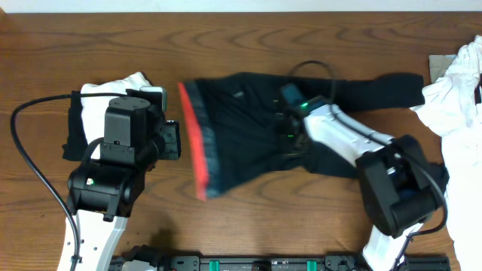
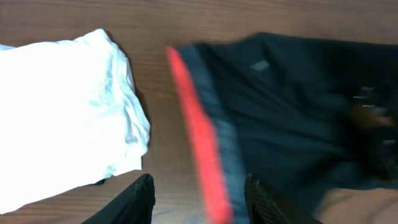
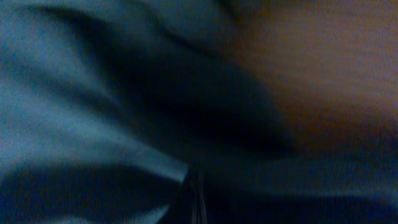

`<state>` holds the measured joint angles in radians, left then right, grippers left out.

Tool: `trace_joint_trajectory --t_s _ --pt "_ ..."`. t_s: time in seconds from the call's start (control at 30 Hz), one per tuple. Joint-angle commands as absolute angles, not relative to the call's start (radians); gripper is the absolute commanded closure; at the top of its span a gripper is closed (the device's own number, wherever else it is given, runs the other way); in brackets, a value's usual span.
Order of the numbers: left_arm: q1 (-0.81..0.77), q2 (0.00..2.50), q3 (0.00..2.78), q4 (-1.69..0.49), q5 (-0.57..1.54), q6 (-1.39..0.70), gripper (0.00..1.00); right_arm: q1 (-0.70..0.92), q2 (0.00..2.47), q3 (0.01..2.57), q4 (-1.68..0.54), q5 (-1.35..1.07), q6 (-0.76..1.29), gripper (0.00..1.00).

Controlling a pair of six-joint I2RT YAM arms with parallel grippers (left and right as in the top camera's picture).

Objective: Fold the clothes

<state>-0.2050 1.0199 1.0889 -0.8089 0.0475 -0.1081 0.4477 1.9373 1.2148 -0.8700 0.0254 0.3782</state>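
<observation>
The black trousers lie spread across the middle of the table, with the grey-and-red waistband at their left end. My right gripper is pressed down on the middle of the trousers. In the right wrist view its jaws are shut, with dark trouser fabric bunched at them. My left gripper hovers open just left of the waistband. In the left wrist view the waistband runs between its spread fingers.
A folded white garment lies on a black one under the left arm, and the white one also shows in the left wrist view. A loose white pile sits at the right edge. A black cable loops at the left.
</observation>
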Motion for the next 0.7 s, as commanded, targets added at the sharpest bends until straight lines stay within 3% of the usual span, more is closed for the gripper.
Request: trace_joint_trajectory --t_s 0.0,0.1,0.17,0.37,0.47,0.67 --pt "-0.206 1.018 1.102 -0.81 0.036 -0.11 0.51 0.349 1.906 1.22 -0.958 0.5 0.485 0.99" --pt "-0.206 1.022 1.102 -0.807 0.036 -0.11 0.5 0.271 1.863 1.255 -0.978 0.564 0.5 0.98" --pt "-0.206 1.032 1.102 -0.806 0.036 -0.11 0.5 0.218 1.828 1.291 -0.981 0.517 0.492 0.92" --pt "-0.207 1.112 1.102 -0.821 0.075 -0.11 0.45 0.159 1.718 1.361 -0.967 -0.221 0.084 0.63" --pt "-0.207 1.179 1.102 -0.819 0.134 -0.087 0.45 0.18 1.681 1.361 -1.037 -0.376 0.02 0.6" --pt "-0.209 1.369 1.102 -0.809 0.266 0.029 0.45 0.259 1.672 1.34 -1.183 -0.363 0.017 0.61"
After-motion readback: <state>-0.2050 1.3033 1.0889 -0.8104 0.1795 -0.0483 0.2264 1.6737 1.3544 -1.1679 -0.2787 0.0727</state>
